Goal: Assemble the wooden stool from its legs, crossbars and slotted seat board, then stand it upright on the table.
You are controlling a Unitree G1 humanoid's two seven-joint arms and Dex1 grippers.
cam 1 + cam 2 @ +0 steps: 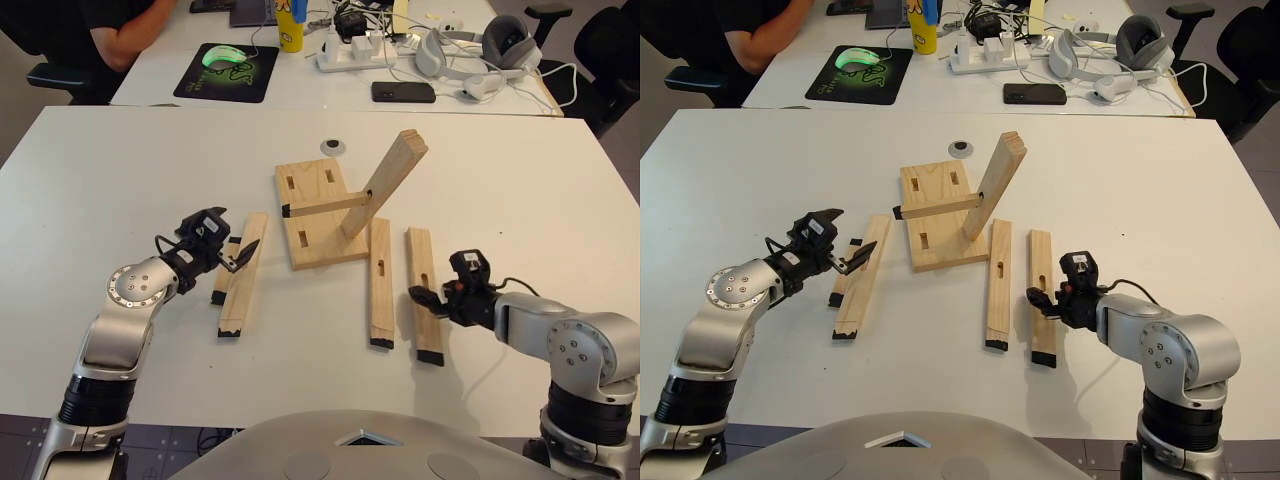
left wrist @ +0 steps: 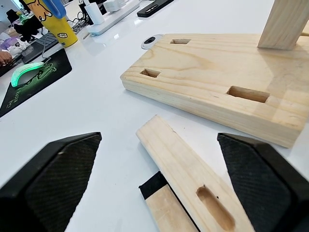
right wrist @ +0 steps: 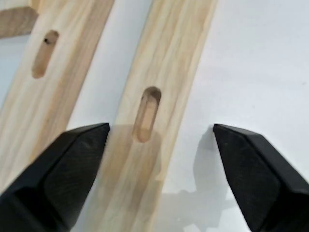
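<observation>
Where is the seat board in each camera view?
Left eye view: seat board at table centre.
Right eye view: seat board slightly left of centre.
Left wrist view: seat board beyond the flat leg.
Right wrist view: a wood corner at the edge; cannot tell.
Landmark: the tilted leg standing on it.

A small round grey disc (image 1: 333, 147) is set into the white table (image 1: 110, 190), near its far edge. A second table (image 1: 320, 95) is placed right behind. On it a black mouse pad (image 1: 250, 85) is laid, and a mouse (image 1: 222, 58) lit green is rested on the pad. Further to the right, a yellow bottle (image 1: 290, 30), a white power strip (image 1: 355, 52), a black phone (image 1: 403, 92) and a grey and white headset (image 1: 505, 40) are seen among loose cables.
</observation>
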